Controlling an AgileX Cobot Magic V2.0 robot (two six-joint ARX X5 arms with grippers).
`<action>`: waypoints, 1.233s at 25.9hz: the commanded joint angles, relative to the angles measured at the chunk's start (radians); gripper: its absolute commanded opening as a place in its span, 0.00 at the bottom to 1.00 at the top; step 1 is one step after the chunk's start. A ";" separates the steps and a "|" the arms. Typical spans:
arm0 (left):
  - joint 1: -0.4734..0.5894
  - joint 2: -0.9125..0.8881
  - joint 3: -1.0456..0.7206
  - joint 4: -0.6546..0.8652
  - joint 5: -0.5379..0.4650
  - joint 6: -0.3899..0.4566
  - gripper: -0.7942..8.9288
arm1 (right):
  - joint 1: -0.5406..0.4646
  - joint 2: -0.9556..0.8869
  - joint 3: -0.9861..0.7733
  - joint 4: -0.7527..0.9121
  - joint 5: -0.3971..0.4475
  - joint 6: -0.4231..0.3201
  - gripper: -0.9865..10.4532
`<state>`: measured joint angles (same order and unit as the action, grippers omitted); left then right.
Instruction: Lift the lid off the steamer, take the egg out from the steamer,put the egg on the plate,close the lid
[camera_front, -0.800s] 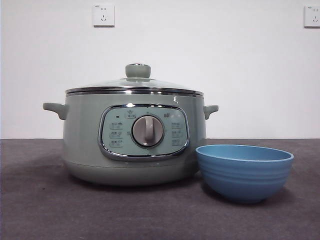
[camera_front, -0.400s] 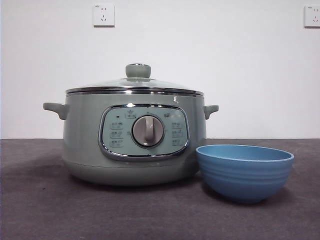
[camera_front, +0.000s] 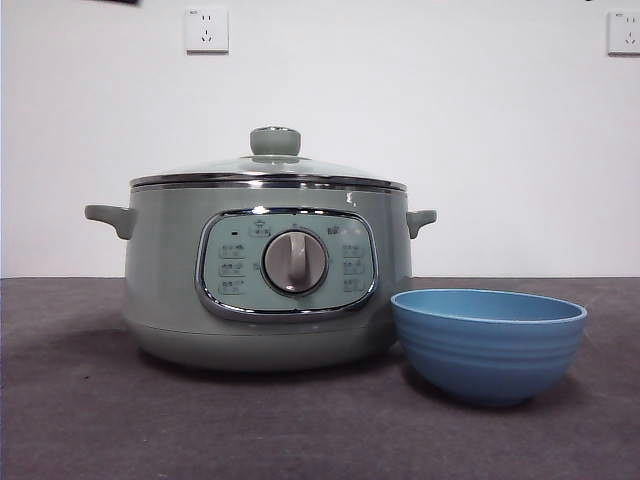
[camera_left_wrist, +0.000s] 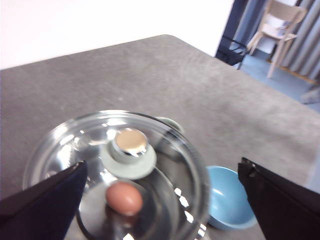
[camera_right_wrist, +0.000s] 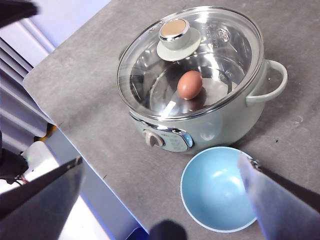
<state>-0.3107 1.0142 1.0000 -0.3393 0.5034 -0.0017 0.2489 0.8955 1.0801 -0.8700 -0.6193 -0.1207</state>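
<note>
One steamer (camera_front: 267, 285), one lid (camera_front: 270, 170) seated on it, one egg (camera_right_wrist: 190, 84) inside. One empty plate (camera_front: 488, 343) just beside. Both tools, left (camera_left_wrist: 160, 200) and right (camera_right_wrist: 160, 200), hover spread wide above the table (camera_front: 90, 420).

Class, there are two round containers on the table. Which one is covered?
The steamer, the large sage-green pot, is covered: its glass lid sits on the rim with the egg visible beneath it. The blue plate, a bowl, stands open beside it.
</note>
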 joint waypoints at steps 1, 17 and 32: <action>-0.035 0.074 0.003 0.085 -0.056 -0.004 0.60 | 0.002 0.008 0.003 0.009 0.001 0.000 0.56; -0.153 0.495 0.199 0.149 -0.215 0.076 0.60 | 0.002 0.036 0.003 0.009 0.027 0.000 0.56; -0.213 0.559 0.199 0.105 -0.314 0.082 0.16 | 0.002 0.036 0.003 0.010 0.027 0.000 0.56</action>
<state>-0.5186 1.5688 1.2030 -0.2260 0.1890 0.0727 0.2489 0.9310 1.0801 -0.8669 -0.5922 -0.1207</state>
